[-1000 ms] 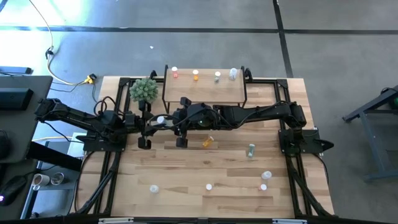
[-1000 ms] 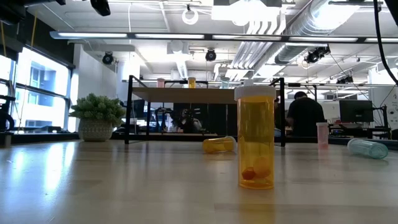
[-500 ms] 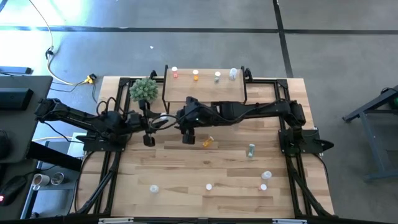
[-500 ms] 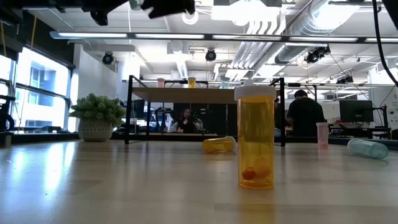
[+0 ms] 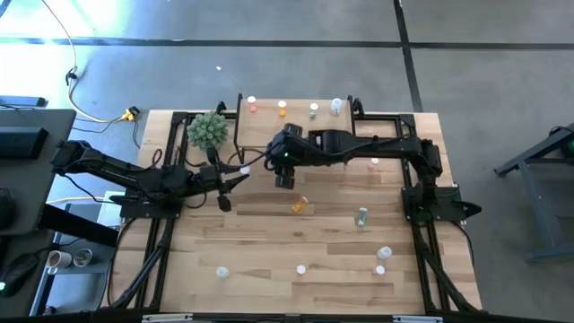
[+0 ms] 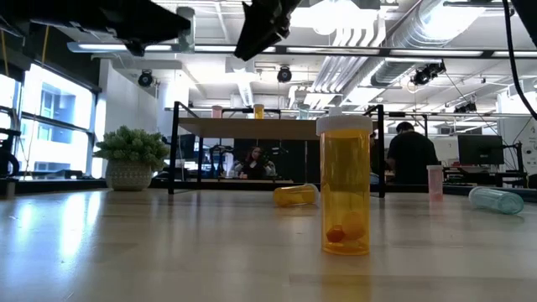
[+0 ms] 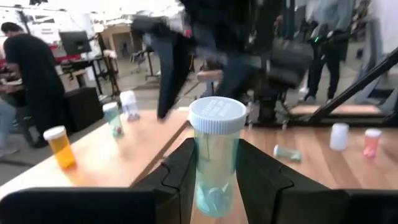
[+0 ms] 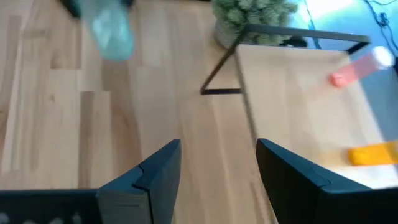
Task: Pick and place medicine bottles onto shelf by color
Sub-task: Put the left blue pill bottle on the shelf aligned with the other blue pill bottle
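from above, the shelf sits at the table's far edge, a light wood top on thin black legs, with four small bottles in a row along its back: pink, orange, green and clear. the left gripper is in front of the shelf's left end, near the plant, closed on a pale bottle. the right gripper hangs just in front of the shelf edge. an orange bottle lies on its side mid-table, a green one to its right, and white-capped ones stand nearer the front.

at table height, a tall orange bottle with a white cap stands up close, two pills at its bottom.

the left wrist view shows the fingers clamped on a clear greenish bottle, upright, with a ribbed white cap.

the right wrist view shows the right gripper's jaws standing wide with nothing between them, above the table beside the shelf corner.
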